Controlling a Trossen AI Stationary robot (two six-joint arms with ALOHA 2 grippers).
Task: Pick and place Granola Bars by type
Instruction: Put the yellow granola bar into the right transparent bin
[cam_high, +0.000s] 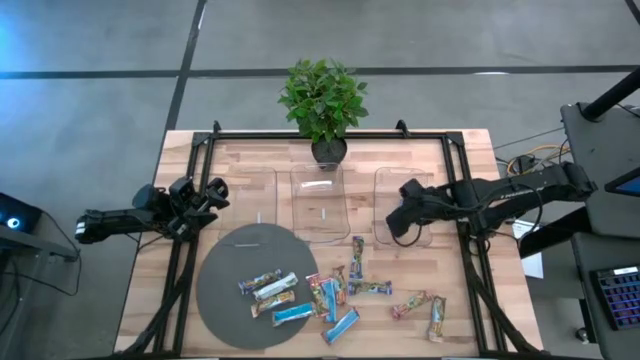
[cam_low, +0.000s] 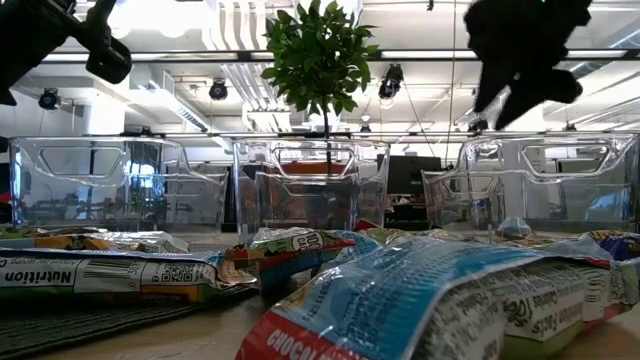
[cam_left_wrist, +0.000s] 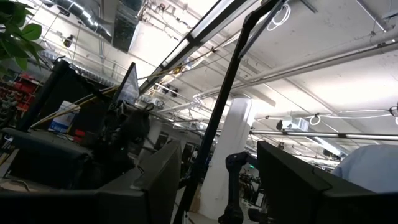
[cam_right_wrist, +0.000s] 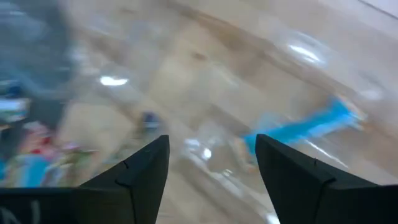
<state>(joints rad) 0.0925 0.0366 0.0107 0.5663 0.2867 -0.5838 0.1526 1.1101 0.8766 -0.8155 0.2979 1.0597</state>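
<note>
Several granola bars lie flat at the table's near middle: blue-and-white ones (cam_high: 340, 325), multicoloured ones (cam_high: 375, 288) and some on the grey round mat (cam_high: 225, 290), about four bars. In the low view they fill the foreground (cam_low: 420, 300). My right gripper (cam_high: 400, 222) hangs open and empty over the right clear tray (cam_high: 385, 190). Its wrist view (cam_right_wrist: 211, 168) shows a blue bar (cam_right_wrist: 311, 127) lying below it, blurred. My left gripper (cam_high: 205, 195) is open and empty above the table's left side, tipped upward (cam_left_wrist: 217, 186).
Three clear trays stand in a row across the table's middle: left (cam_low: 110, 185), middle (cam_high: 320, 205) and right (cam_low: 540, 185). A potted plant (cam_high: 322, 100) stands at the far edge behind the middle tray. Black frame rails (cam_high: 190, 250) run along both sides.
</note>
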